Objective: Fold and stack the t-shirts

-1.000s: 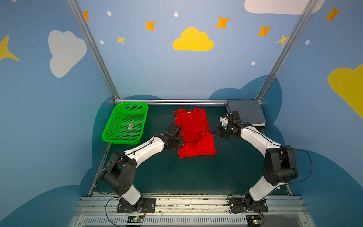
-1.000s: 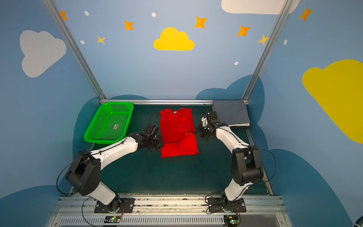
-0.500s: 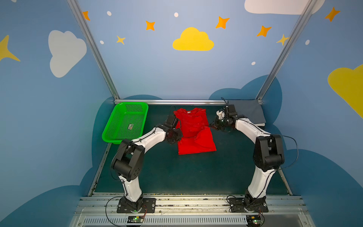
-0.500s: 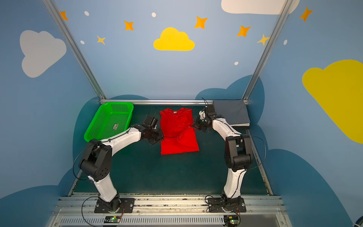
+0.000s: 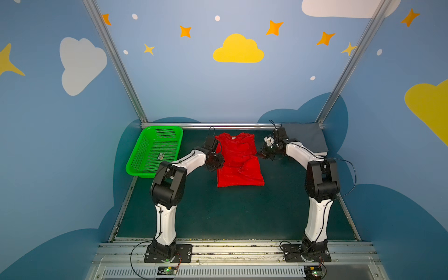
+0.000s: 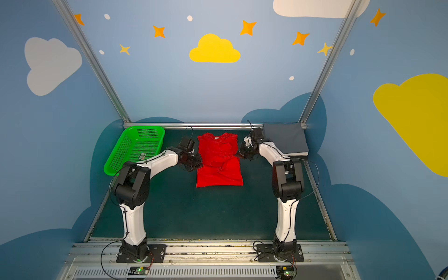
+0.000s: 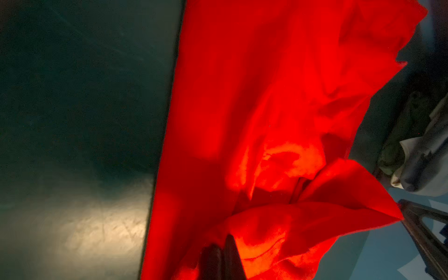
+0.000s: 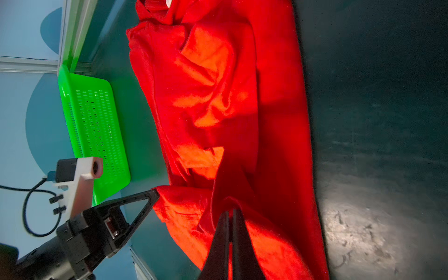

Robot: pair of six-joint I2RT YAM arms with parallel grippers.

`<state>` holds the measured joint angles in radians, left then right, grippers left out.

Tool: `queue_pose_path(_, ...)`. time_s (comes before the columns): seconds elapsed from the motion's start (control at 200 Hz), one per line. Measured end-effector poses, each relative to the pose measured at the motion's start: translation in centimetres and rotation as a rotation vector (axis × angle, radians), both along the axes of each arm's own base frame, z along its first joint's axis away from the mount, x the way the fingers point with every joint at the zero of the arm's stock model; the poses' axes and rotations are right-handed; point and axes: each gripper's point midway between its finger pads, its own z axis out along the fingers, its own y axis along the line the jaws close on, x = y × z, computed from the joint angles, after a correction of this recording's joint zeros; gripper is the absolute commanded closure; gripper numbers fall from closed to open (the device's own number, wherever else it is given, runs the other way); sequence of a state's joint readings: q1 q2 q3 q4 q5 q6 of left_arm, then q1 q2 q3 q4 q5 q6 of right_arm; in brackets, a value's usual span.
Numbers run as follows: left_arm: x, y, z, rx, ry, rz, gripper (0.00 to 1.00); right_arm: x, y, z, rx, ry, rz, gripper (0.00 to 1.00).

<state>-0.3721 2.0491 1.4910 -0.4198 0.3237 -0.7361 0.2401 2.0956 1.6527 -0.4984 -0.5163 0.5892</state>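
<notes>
A bright red t-shirt (image 5: 238, 160) (image 6: 219, 161) lies lengthwise on the dark green table, collar with its white label toward the back wall. My left gripper (image 5: 219, 162) (image 6: 200, 163) is shut on the shirt's left side edge; in the left wrist view its closed jaws (image 7: 224, 242) pinch a bunched red fold (image 7: 278, 237). My right gripper (image 5: 259, 154) (image 6: 238, 154) is shut on the right side edge, the cloth (image 8: 242, 121) pulled up at its tips (image 8: 231, 211). A folded grey shirt (image 5: 305, 139) (image 6: 286, 139) tops a stack at the back right.
A green perforated basket (image 5: 138, 155) (image 6: 118, 155) (image 8: 72, 116) stands at the back left, holding only a small label. A metal rail (image 5: 218, 125) runs along the back edge. Bare table (image 5: 230, 213) stretches from the shirt's hem to the front rail.
Both grippers, still shut on the red shirt, have moved toward the back wall along its sides. The arms now stand more upright. The shirt's lower half lies flatter.
</notes>
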Motion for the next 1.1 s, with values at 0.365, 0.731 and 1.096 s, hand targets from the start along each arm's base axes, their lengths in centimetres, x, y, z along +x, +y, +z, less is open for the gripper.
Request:
queue_pose_path(0.365, 3.9, 1.7, 1.7, -0.024, -0.084, 0.056, 0.36, 0.3, -0.7, -1.1, -0.026, 0.023, 0.011, 0.19)
queue_pose_path(0.731, -1.7, -0.4, 6.5, 0.008, -0.230, -0.087, 0.34, -4.4, -3.1, 0.8, -0.109, -0.013, -0.001, 0.03)
queue_pose_path(1.096, -6.4, -8.0, 4.3, 0.093, -0.253, -0.390, 0.40, -12.4, -5.1, -2.2, -0.114, 0.056, -0.028, 0.02)
